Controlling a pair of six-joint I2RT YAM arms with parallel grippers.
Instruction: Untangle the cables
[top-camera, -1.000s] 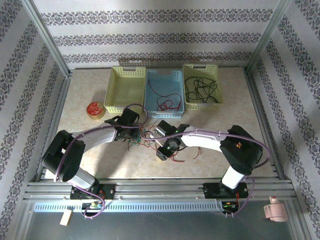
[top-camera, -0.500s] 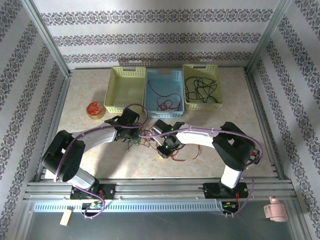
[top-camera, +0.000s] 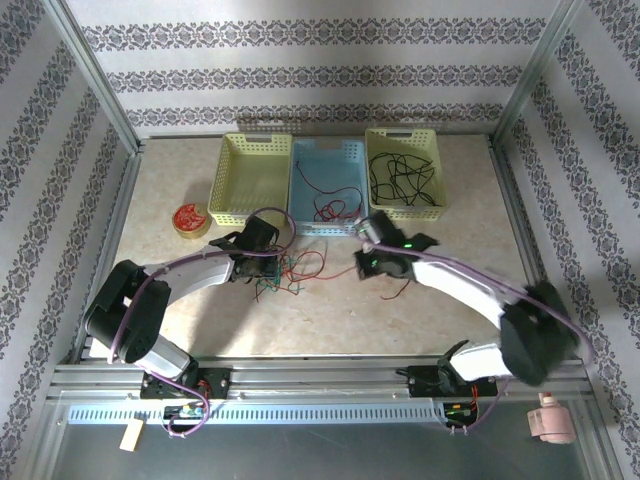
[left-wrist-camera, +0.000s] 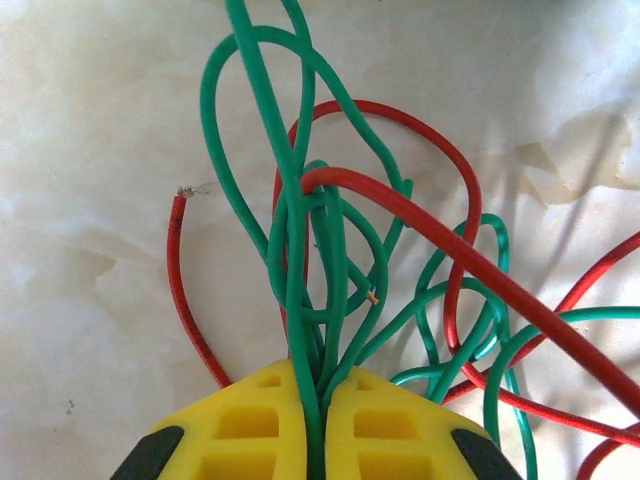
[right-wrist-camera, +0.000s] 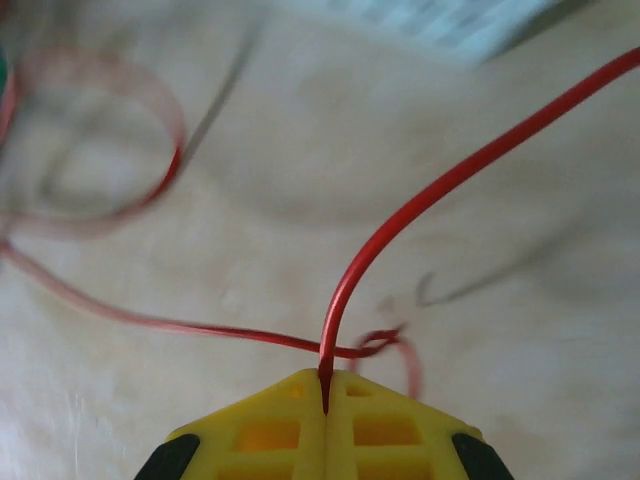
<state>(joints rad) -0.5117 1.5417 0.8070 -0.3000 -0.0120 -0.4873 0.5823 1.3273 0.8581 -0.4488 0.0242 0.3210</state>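
Overhead, three perforated plastic baskets are sitting in a row at the far side of a beige marbled tabletop (top-camera: 330, 320). The pale yellow basket (top-camera: 250, 214) is standing on the left. The light blue basket (top-camera: 326, 228) in the middle is holding thin red wires (top-camera: 330, 208). The yellow-green basket (top-camera: 405, 211) on the right is holding looping black wires (top-camera: 400, 178). A small round yellow dish with red contents (top-camera: 189, 218) is lying left of the baskets. Walls of striped, patterned wallpaper (top-camera: 320, 60) and an aluminium frame (top-camera: 100, 90) are enclosing the table. The left gripper (top-camera: 268, 272) is resting at a tangle of thin green and red cables (top-camera: 288, 278) mid-table; the right gripper (top-camera: 362, 266) is hanging well to its right.

From the left wrist, the left gripper (left-wrist-camera: 313, 390) is pinching several green strands of the thin green and red cables (left-wrist-camera: 290, 230) between closed yellow jaws, above the tabletop (left-wrist-camera: 90, 120).

From the right wrist, the right gripper (right-wrist-camera: 325, 385) is clamping a thin red cable (right-wrist-camera: 420, 205), jaws closed, over the blurred tabletop (right-wrist-camera: 300, 180).
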